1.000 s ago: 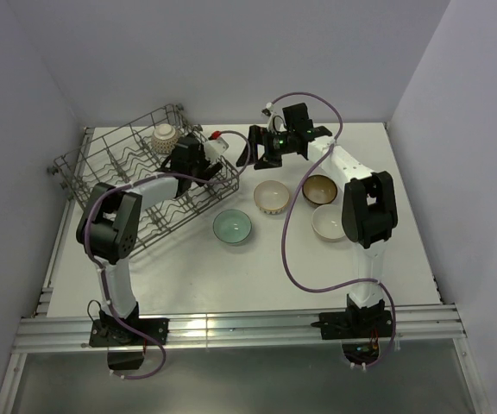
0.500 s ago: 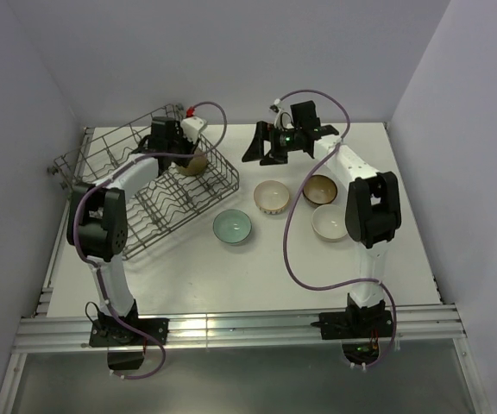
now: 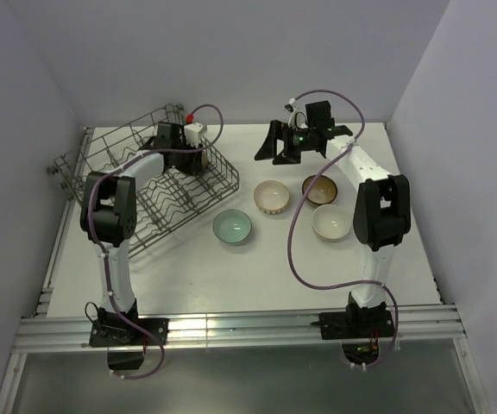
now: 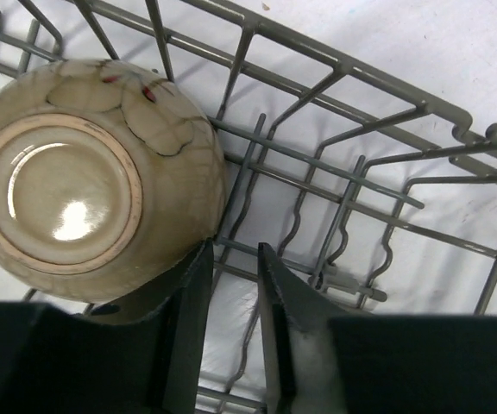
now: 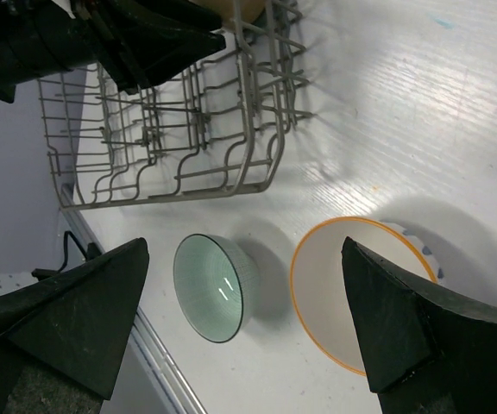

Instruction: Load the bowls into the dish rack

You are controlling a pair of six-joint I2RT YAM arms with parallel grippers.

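Top external view: the dish rack sits angled on the left part of the white counter, and both arms reach toward the far side.
Loose bowls: four stand upright on the counter to the right of the rack. A green bowl is nearest the rack, then a cream bowl, a brown bowl and a white bowl.
Left wrist view: the left gripper is inside the rack's far corner, its jaws pressed nearly together with nothing between them.
Bowl in rack: a beige crackle-glazed bowl lies among the wires with its foot ring facing the wrist camera. Its side is right at one fingertip, and contact cannot be told.
Right gripper: spread wide, pinching nothing, raised above the far counter between the rack and the brown bowl.
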